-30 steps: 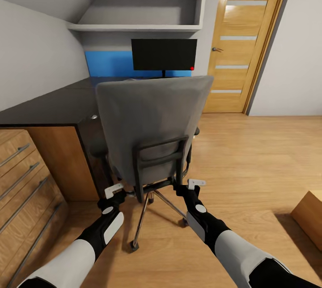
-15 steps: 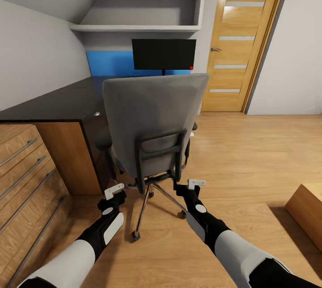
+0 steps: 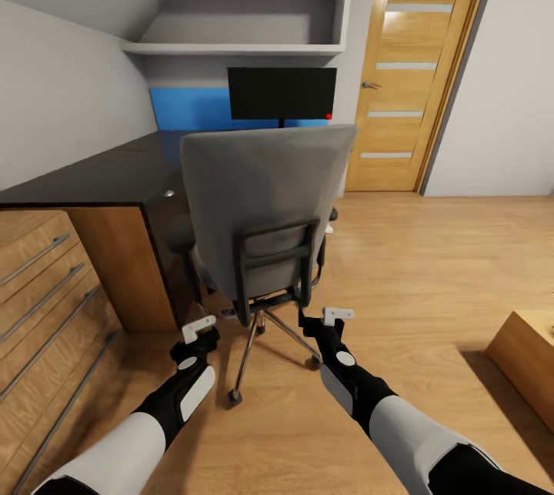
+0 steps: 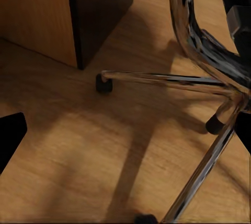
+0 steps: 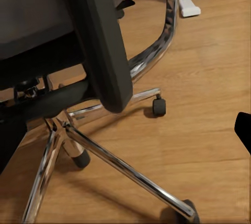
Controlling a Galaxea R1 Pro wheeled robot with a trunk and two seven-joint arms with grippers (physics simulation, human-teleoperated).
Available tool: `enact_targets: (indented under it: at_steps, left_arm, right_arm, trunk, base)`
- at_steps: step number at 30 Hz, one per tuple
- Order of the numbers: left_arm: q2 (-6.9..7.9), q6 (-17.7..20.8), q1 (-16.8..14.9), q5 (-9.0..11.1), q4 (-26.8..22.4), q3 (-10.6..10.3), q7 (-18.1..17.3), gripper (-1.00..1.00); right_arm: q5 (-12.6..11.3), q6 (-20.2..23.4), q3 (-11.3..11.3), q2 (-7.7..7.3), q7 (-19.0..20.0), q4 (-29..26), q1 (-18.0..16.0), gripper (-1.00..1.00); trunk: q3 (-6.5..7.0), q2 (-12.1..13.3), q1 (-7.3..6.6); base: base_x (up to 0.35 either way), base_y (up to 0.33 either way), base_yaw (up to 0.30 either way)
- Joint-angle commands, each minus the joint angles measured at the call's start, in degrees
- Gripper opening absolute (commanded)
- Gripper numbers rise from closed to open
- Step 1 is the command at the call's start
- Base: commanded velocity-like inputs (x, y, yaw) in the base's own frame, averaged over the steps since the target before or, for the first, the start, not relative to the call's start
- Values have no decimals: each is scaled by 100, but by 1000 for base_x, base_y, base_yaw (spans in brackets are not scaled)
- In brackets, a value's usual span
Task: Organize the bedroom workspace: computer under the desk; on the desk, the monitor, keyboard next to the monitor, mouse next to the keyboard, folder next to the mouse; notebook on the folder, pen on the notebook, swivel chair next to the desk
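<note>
the swivel chair point(image 3: 265, 210) stands with its tall grey upholstered back toward the camera, a black frame bar across the lower back and a shiny chrome star base point(image 5: 104, 153) on small black castors resting on the light wood plank floor point(image 3: 431, 272). it sits just beside the glossy black-topped desk point(image 3: 100, 175), whose end panel is warm wood veneer. behind the chair the thin black monitor point(image 3: 282, 93) stands on the desk, a red dot at its lower corner, before a blue wall panel point(image 3: 188, 108). the left gripper point(image 3: 198, 327) and right gripper point(image 3: 337, 316) hover low behind the chair, apart from it, both with black fingertips spread and empty. a wooden door point(image 3: 419, 68) with pale strips stands at right.
</note>
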Motion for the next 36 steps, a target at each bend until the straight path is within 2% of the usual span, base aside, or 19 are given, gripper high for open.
enact_targets:
  at_steps: [1, 10, 20, 23, 29, 36]
  left_arm:
    - [-4, -37, -5, 61, 5, -57, 34, 100]
    - [-41, -33, -5, 66, 39, -302, 42, 100]
    - [-152, -34, -5, 69, 200, -914, 50, 100]
    - [-172, -38, -5, 69, 228, -1026, 50, 100]
    - [-215, -39, -5, 68, 308, -1130, 50, 100]
    - [-257, -36, -5, 65, 330, -1157, 50, 100]
  right_arm:
    - [-38, -23, 49, -3, -40, 3, -6, 100]
    - [-35, -23, 49, -3, -40, 3, -6, 100]
    - [-35, -23, 48, -3, -40, 3, -6, 100]
    - [-34, -23, 48, -3, -40, 3, -6, 100]
    - [-34, -23, 48, -3, -40, 3, -6, 100]
    - [-34, -23, 42, -4, -40, 3, -6, 100]
  trunk:
    - [-5, -2, -3]
    - [-5, -2, -3]
    - [-5, -2, -3]
    - [-5, -2, -3]
    - [-5, -2, -3]
    - [-5, -2, -3]
  base:
    - [-106, 0, 0]
    - [-41, 0, 0]
    - [-4, 0, 0]
    - [0, 0, 0]
    - [0, -38, 0]
    - [0, -204, 0]
